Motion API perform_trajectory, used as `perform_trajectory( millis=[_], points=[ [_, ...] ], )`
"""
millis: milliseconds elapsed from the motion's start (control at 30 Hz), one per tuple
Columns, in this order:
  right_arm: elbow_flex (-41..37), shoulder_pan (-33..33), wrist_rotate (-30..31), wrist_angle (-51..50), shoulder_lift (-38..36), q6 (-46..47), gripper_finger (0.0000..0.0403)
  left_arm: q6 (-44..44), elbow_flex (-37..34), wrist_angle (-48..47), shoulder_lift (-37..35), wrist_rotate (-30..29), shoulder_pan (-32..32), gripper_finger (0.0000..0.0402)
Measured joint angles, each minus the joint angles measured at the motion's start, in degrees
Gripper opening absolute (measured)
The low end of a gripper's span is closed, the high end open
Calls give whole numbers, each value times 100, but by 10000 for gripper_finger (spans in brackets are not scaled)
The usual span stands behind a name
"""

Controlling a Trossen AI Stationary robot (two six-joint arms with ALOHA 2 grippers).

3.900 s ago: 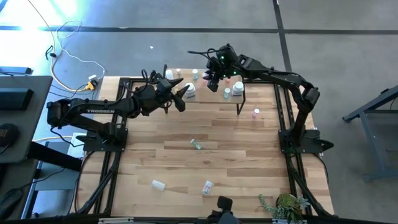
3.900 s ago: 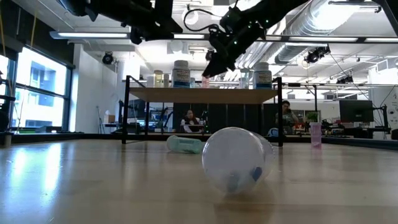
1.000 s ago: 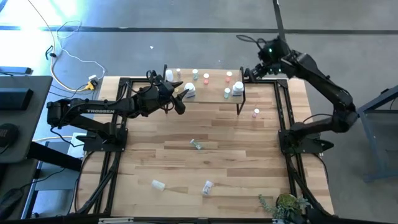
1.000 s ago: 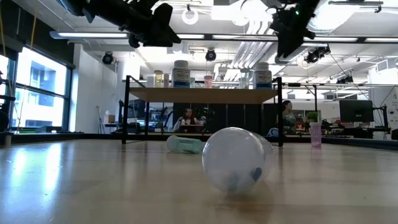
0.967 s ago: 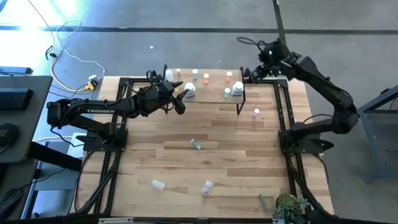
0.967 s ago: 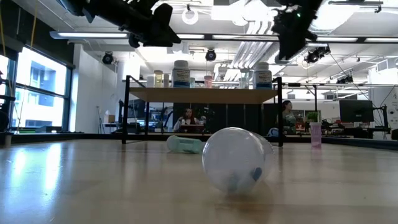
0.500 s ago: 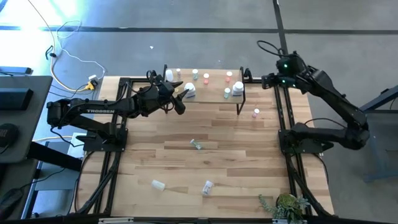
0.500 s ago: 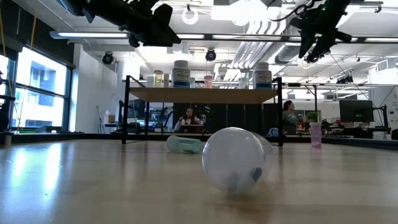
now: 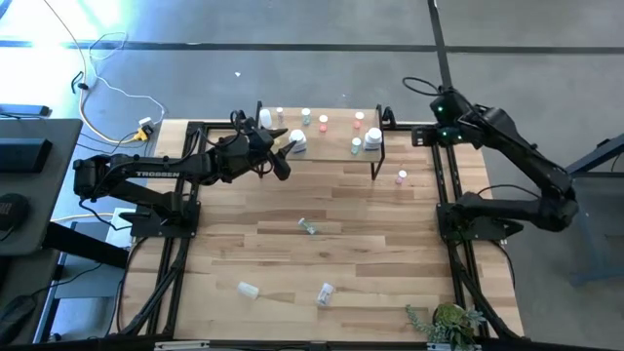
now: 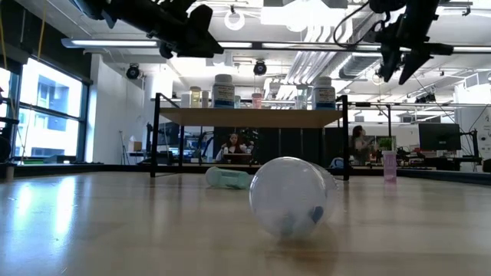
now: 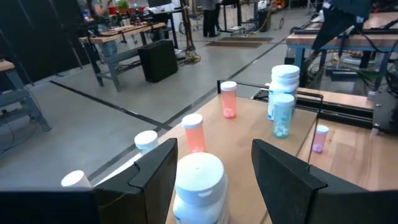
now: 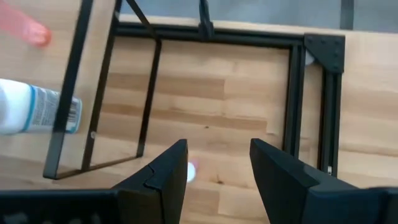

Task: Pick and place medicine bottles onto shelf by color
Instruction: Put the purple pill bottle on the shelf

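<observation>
The shelf (image 9: 331, 146) stands at the table's far edge and carries several medicine bottles: orange ones (image 11: 228, 99), a green one (image 11: 282, 114) and a big white one (image 9: 372, 136). Another big white bottle (image 11: 199, 180) stands on the shelf's near left corner. My left gripper (image 9: 286, 148) is held open just to the left of it, touching nothing; the cap shows between the fingers in the left wrist view. My right gripper (image 9: 436, 132) hangs open and empty beyond the shelf's right end, pointing steeply down. A pink bottle (image 12: 191, 171) stands on the table below it.
On the open tabletop lie a greenish bottle (image 9: 308, 226), a white one (image 9: 248, 289) and another (image 9: 325, 292) near the front edge; a clear one (image 10: 291, 195) lies close to the low camera. A black frame (image 12: 298, 93) runs along the table's edges. People sit in the room behind.
My right gripper has swung away from the shelf's right end toward the table's right edge, rolling about its own axis. Its fingers stay open and empty. No bottle has moved.
</observation>
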Motion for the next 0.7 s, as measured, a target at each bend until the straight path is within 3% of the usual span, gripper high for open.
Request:
perform_trajectory(
  millis=[133, 333, 500, 700],
  points=[
    [-160, 0, -182, 13, -24, 177, 165, -2, 0, -89, 0, 129, 0, 195],
    [-1365, 0, -735, 736, -364, 550, 165, -2, 0, -245, -2, 206, 0, 195],
    [-1938, 3, -1210, 1162, -466, 853, 165, 0, 0, -253, 0, 208, 0, 195],
    [-2400, 244, -1255, 1406, -466, 1187, 165, 0, 0, -253, -1, 208, 0, 195]
  ],
)
